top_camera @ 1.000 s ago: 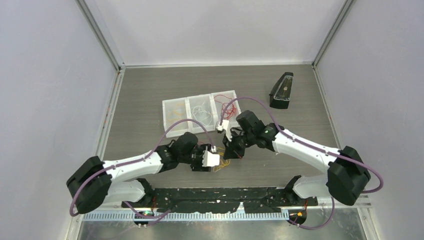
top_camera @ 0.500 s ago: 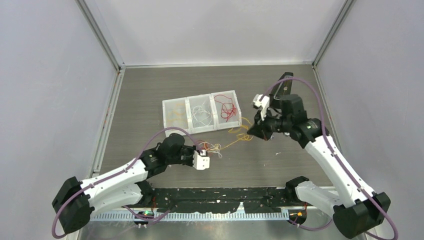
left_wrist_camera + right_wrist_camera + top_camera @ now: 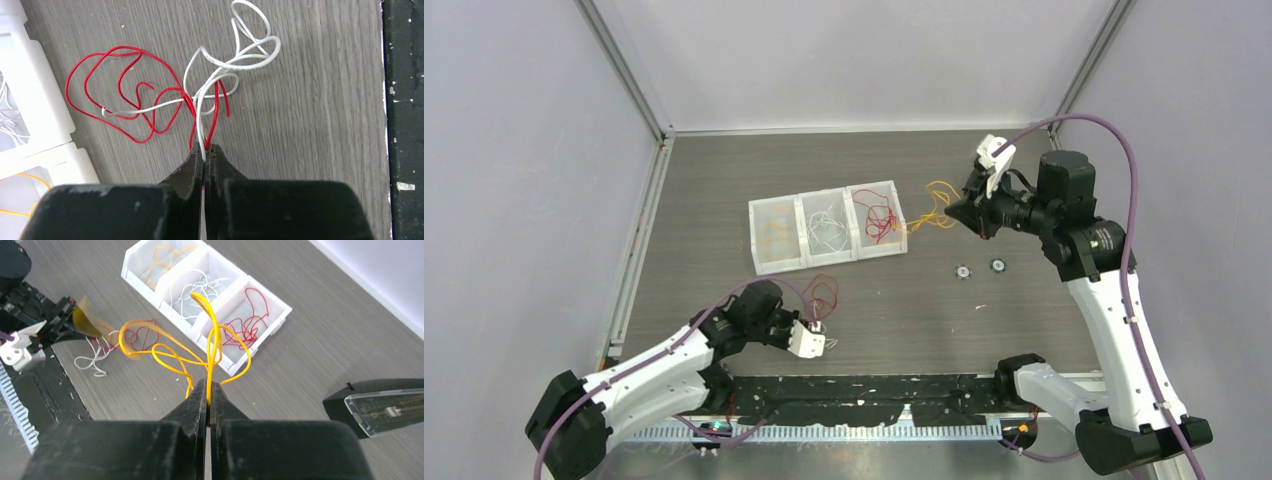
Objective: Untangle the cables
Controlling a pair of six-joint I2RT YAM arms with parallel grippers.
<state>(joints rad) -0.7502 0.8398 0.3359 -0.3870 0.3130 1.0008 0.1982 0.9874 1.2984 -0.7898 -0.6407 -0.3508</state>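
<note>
The left jaws clamp red-white cables (image 3: 199,120); the right jaws clamp yellow cables (image 3: 209,380) beside the tray (image 3: 829,262). Likely limp and light; best gripped near crossings.

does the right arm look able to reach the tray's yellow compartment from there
Probably yes: the right gripper, shut on the yellow cable, hangs just right of the tray with nothing between, though that compartment is farthest.

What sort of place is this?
Likely a robotics lab test cell: left arm and right arm bolted to a table boxed in by plain walls, coloured cables sorted in a white three-compartment tray.
</note>
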